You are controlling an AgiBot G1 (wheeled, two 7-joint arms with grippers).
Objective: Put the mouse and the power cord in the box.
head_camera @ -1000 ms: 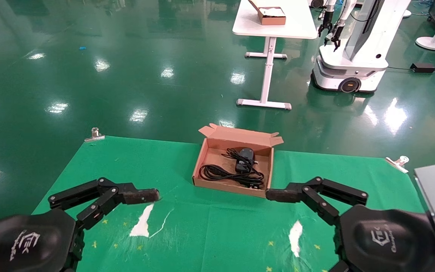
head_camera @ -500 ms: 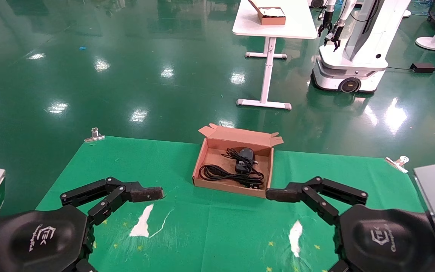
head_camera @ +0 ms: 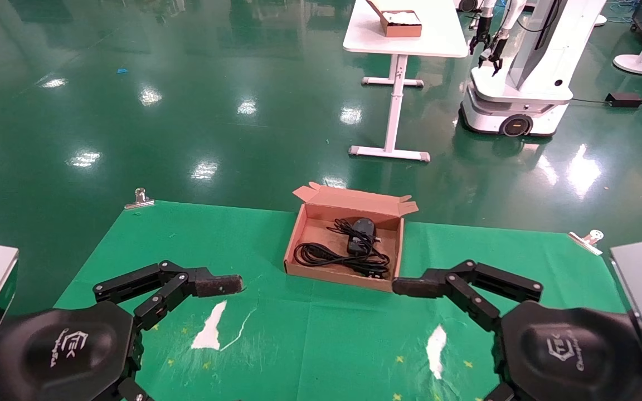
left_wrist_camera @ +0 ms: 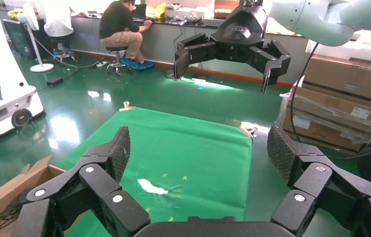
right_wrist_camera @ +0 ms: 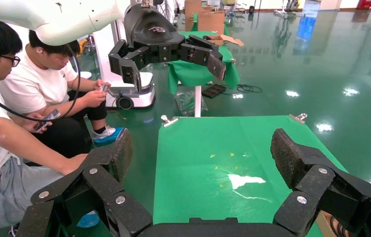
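Mouse (head_camera: 363, 228): small, black, oval; lies inside the box at its far side, thin wire bundled beside it.
Power cord (head_camera: 326, 255): thick black cable in loose loops with a chunky plug; lies in the box, nearer me than the mouse.
Box (head_camera: 297, 234): shallow brown cardboard, lid and side flaps open; sits on my green cloth (head_camera: 198, 239).
My left gripper (left_wrist_camera: 198, 153): textured black pads spread wide, holding nothing, over the cloth left of the box.
My right gripper (right_wrist_camera: 203, 150): fingers wide apart, empty, by the box's near right corner.
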